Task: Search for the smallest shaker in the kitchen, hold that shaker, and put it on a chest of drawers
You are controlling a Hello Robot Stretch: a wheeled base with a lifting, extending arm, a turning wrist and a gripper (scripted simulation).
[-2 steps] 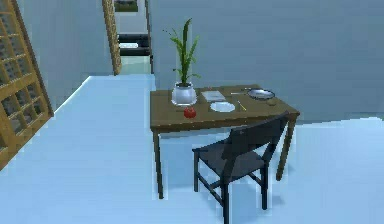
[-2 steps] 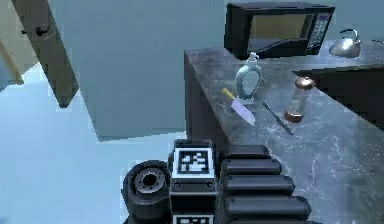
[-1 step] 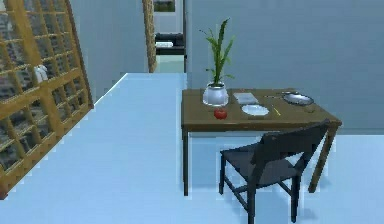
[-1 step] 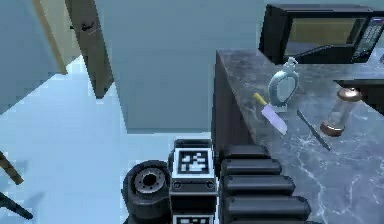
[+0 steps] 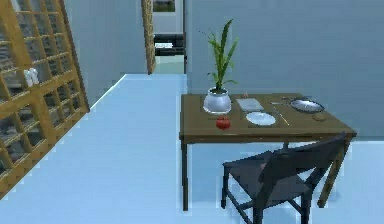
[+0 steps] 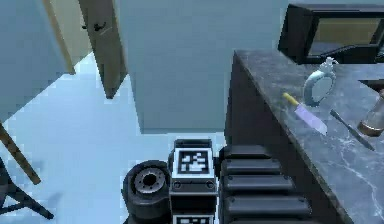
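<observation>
The gripper (image 6: 150, 186), its state and load beyond telling, sits low by the stone counter (image 6: 340, 150); best centre the brown thing (image 6: 374, 112), perhaps a shaker, at the counter's right end before reaching.

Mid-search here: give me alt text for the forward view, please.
A wooden table stands right of centre, bearing a potted plant, a white plate and a small red thing, with a dark chair pulled up. Wooden shelving lines the left wall; a doorway opens beyond.

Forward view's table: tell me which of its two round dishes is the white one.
The plate nearer the red apple; the other dish, farther right, is dark grey.
</observation>
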